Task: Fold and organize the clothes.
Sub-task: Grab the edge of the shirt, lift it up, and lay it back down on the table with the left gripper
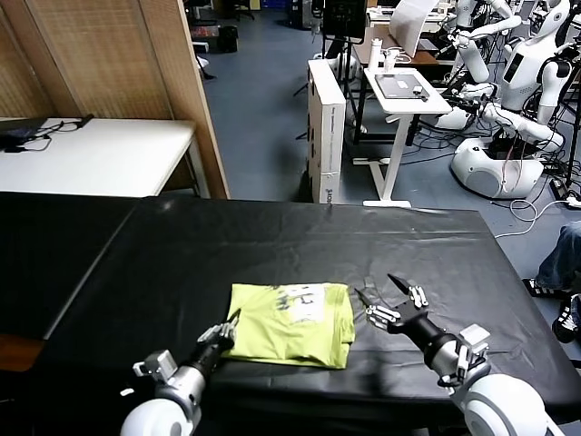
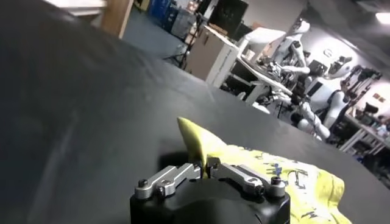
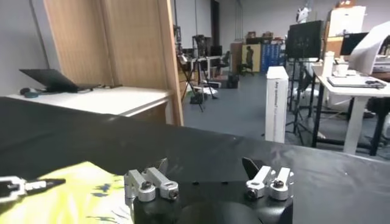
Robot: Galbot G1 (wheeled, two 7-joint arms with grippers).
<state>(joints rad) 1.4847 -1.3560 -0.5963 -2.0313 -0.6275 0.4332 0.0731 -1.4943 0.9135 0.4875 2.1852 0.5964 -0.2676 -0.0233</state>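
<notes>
A: Where is the thin lime yellow-green T-shirt (image 1: 292,323)?

B: Folded into a rough rectangle on the black cloth-covered table (image 1: 272,245), near the front edge and a little left of the middle. A white print shows on its top face.

A: And the left gripper (image 1: 231,327)?

B: Its arm comes in low from the near left corner, forearm angled up and to the right, nearly level with the table. The fingers are pinched together on the shirt's left edge; in the left wrist view (image 2: 203,167) a small peak of the yellow-green fabric stands up right between the closed tips.

A: The right gripper (image 1: 385,292)?

B: Just beside the shirt's right edge, not touching it. That forearm reaches in from the near right corner, pointing up and left. The fingers are spread wide with nothing in them; the right wrist view (image 3: 207,167) shows the two tips well apart over bare black cloth.
</notes>
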